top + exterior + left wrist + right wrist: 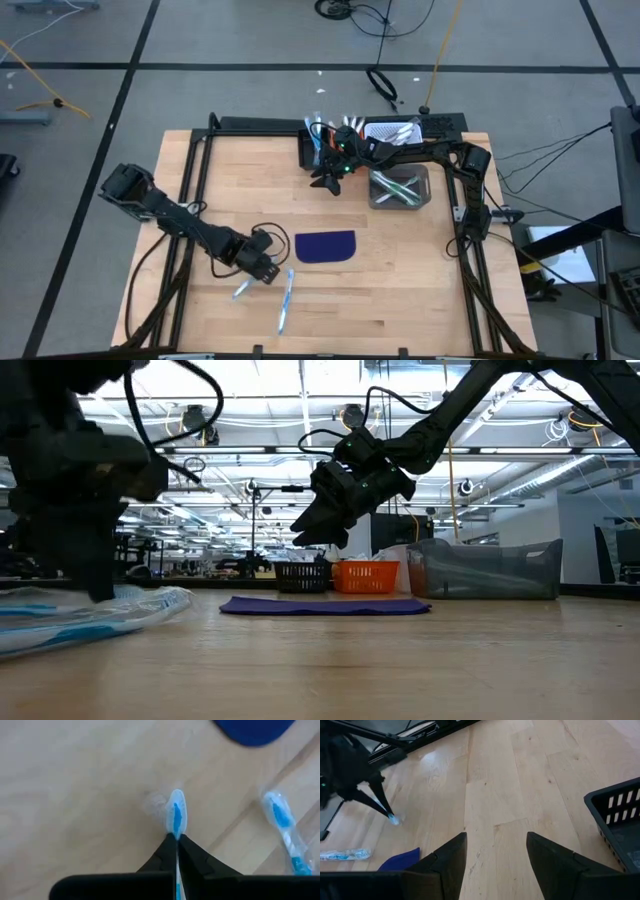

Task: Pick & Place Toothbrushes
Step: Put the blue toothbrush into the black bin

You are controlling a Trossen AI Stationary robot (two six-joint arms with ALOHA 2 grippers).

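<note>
A light blue and white toothbrush in clear wrap [176, 815] sits between the fingertips of my left gripper [175, 839], which is shut on it near the table's near-left part [264, 270]. Its handle [240, 290] trails toward the near-left. A second wrapped toothbrush [286, 300] lies flat on the wood beside it [285, 830]. More toothbrushes lie in the grey bin [400, 188]. My right gripper [495, 852] is open and empty, raised above the table by the far bins [330, 175]. My left gripper pinches the toothbrush just behind its head [176, 831] between its two fingertips, coming from above and slanting down. The head sticks out past the fingertips and the handle runs back between the fingers. Whether the head rests on the table or hangs just above it, I cannot tell.
A dark blue flat mat [326, 245] lies mid-table, right of my left gripper. A black bin [312, 145], a white bin [392, 130] and an orange basket [365, 575] stand at the far edge. Bare wood shows between the mat and the bins.
</note>
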